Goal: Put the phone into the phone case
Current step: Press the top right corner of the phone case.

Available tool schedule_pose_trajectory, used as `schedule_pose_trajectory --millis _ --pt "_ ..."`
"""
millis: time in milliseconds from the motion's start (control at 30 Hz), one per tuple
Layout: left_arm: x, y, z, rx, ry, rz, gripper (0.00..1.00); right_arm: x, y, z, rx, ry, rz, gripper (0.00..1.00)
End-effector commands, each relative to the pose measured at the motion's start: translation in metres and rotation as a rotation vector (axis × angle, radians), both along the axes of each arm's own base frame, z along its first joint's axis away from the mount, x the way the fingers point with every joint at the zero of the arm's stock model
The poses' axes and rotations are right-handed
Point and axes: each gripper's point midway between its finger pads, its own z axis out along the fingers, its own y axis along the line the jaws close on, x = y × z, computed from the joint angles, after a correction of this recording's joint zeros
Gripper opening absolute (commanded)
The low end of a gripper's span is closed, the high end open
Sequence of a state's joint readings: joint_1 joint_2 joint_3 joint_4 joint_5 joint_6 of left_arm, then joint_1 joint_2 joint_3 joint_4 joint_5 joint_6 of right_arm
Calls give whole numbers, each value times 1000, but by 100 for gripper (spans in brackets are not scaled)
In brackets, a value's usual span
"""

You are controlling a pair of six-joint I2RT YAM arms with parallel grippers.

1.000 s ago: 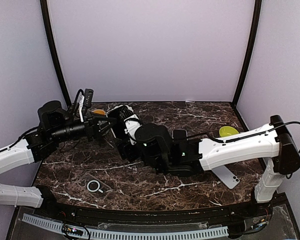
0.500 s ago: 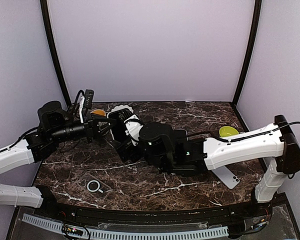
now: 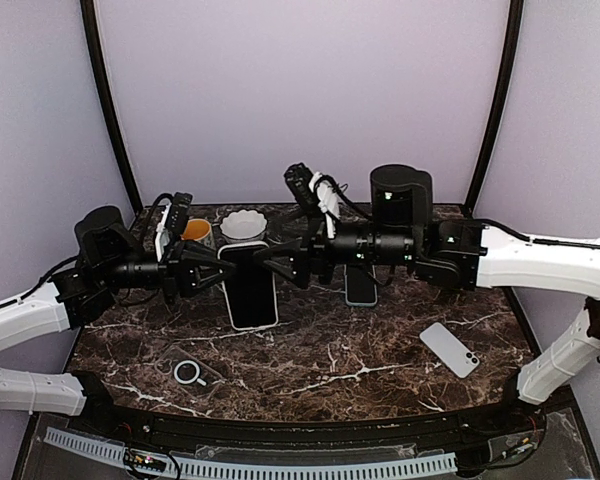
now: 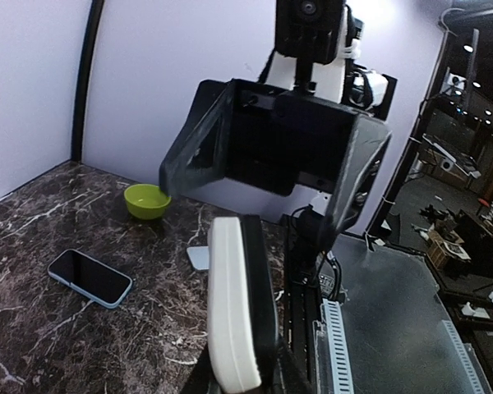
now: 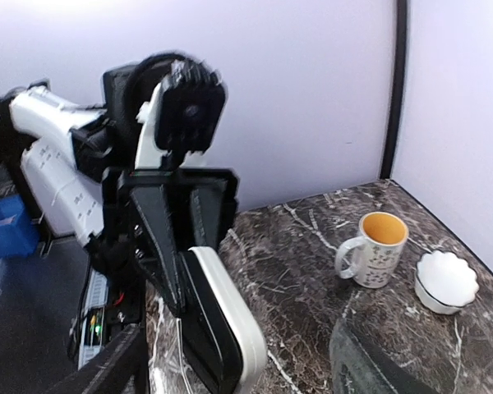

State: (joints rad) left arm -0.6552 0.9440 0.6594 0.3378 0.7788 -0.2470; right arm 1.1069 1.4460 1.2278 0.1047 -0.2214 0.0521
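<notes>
Mug [image 3: 196, 233], scalloped dish [image 3: 245, 224] behind phone [image 3: 251, 287]

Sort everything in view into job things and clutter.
Job: phone, held by left gripper; right gripper, open beside it; clear case.
Clutter: mug; white dish; green bowl; dark phone; white phone or case, can't tell which.

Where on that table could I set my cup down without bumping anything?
The front middle is bare, between the clear case and the pale phone. The back left is crowded: mug, white bowl, and the left tool gripping a phone.
</notes>
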Motion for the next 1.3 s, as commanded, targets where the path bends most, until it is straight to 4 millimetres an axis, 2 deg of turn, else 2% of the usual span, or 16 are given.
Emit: schedule_pose_trajectory --millis 0,100,267,433,467,533,600,700,800,833,967,1000,1067,1100,1167,1267 --pt "-35 2 29 -92 -177 -134 0 -28 22 -10 -28 88 223 67" --pt "-37 1 29 -93 -185 -136 0 -32 26 -13 -30 122 270 52" --pt "-40 -2 27 -84 -178 -155 0 -35 27 -12 -16 145 299 0" --pt "-40 -2 28 -85 -164 -156 2 -34 24 -9 -17 133 287 0" --pt "-39 -3 27 -82 -152 -155 18 -34 24 -8 -17 128 288 0" --pt "-39 -4 26 -80 -137 -164 36 -35 22 -4 -12 119 292 0" --pt "-39 -6 25 -78 -123 -176 40 -36 21 -1 -6 113 294 0" --pt "-36 -7 24 -74 -114 -167 30 -38 19 3 0 103 299 0" --pt "-32 -8 21 -57 -108 -152 4 -41 17 9 11 91 304 0" --pt "-30 -9 18 -43 -93 -145 1 -42 16 10 15 87 309 0" --pt "-26 -11 16 -31 -89 -135 0 -42 16 10 9 83 309 0" --pt "-26 -10 15 -32 -89 -133 0 -41 16 9 7 82 297 7" --pt "-27 -8 19 -44 -106 -123 0 -37 13 7 0 81 267 41" --pt "-28 -7 19 -49 -116 -118 0 -35 12 5 -5 80 258 49" --pt "-28 -4 22 -61 -137 -102 0 -33 10 2 -7 84 244 51" --pt "-29 -2 25 -71 -154 -91 0 -33 11 0 -4 99 249 41"
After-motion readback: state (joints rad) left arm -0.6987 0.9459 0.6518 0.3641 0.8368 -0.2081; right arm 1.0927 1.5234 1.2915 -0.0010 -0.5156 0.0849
